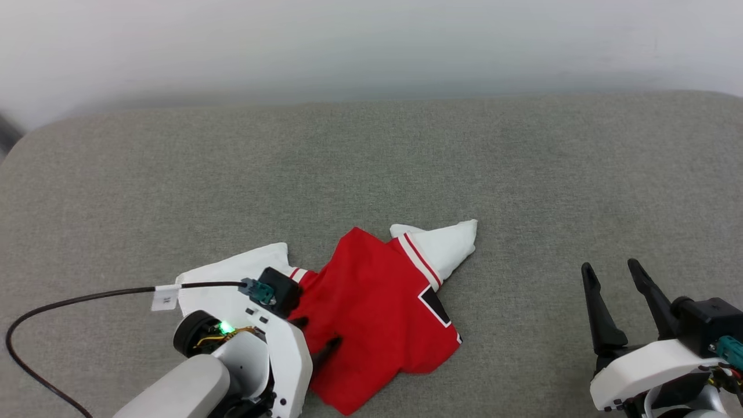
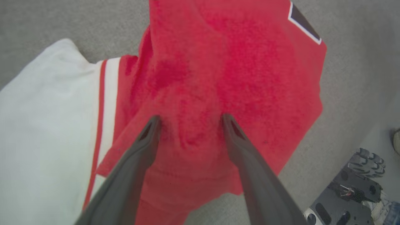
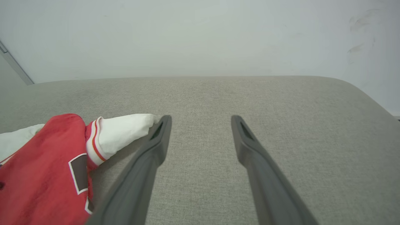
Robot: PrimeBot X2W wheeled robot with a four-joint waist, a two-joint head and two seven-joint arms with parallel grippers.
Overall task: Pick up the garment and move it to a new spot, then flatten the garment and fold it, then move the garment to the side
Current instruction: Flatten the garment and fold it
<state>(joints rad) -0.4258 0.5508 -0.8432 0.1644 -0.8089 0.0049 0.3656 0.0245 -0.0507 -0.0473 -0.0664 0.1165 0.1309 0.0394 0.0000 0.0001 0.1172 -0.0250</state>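
The garment (image 1: 377, 307) is a red jersey that lies crumpled on the grey cushion, one white sleeve pointing to the far right and the other spread out at the left. Black white-edged lettering peeks out at its right edge. My left gripper (image 1: 316, 332) is open and pointed down onto the garment's left half. In the left wrist view its fingertips (image 2: 154, 122) hover just over the red cloth (image 2: 237, 68), with a small ridge of fabric between them. My right gripper (image 1: 610, 267) stands open to the right, apart from the garment (image 3: 40, 175), with bare cushion between its fingers (image 3: 156, 143).
The grey fabric cushion (image 1: 406, 162) stretches wide behind and to the right of the garment, ending at a white wall (image 1: 371, 40). A black cable (image 1: 87, 299) loops from my left wrist over the cushion's left side. Part of my base (image 2: 353, 193) shows past the cushion's near edge.
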